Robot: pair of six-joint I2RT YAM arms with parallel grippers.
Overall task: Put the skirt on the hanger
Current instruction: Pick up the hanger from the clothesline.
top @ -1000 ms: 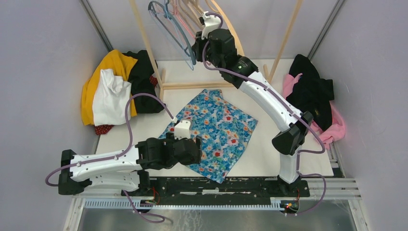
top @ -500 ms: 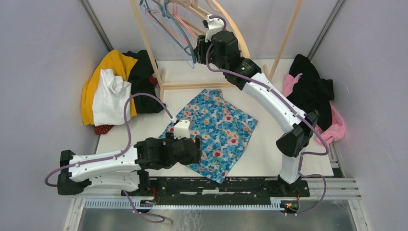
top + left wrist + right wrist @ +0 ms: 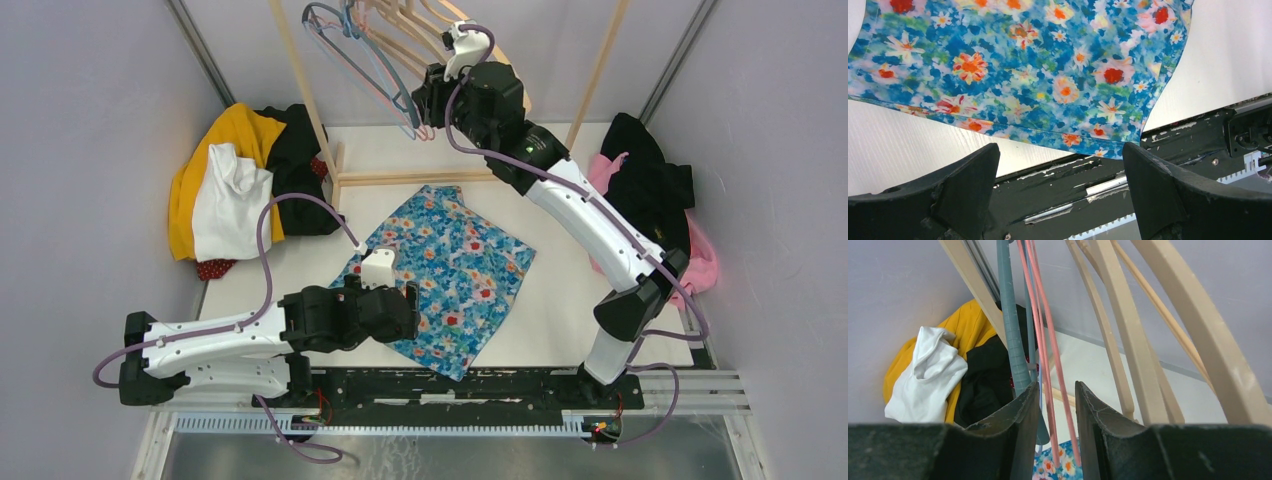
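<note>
Two arms, one skirt (image 3: 452,268) lying flat.
My right gripper (image 3: 1057,390), narrow around the pink hanger (image 3: 1048,340), grip uncertain, sits high at the rack (image 3: 300,90); my left gripper (image 3: 1060,152), wide, hovers nearer the skirt.

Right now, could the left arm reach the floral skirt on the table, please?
Probably yes: the left tool hangs open right above the skirt near its front hem, and nothing lies between them.
</note>
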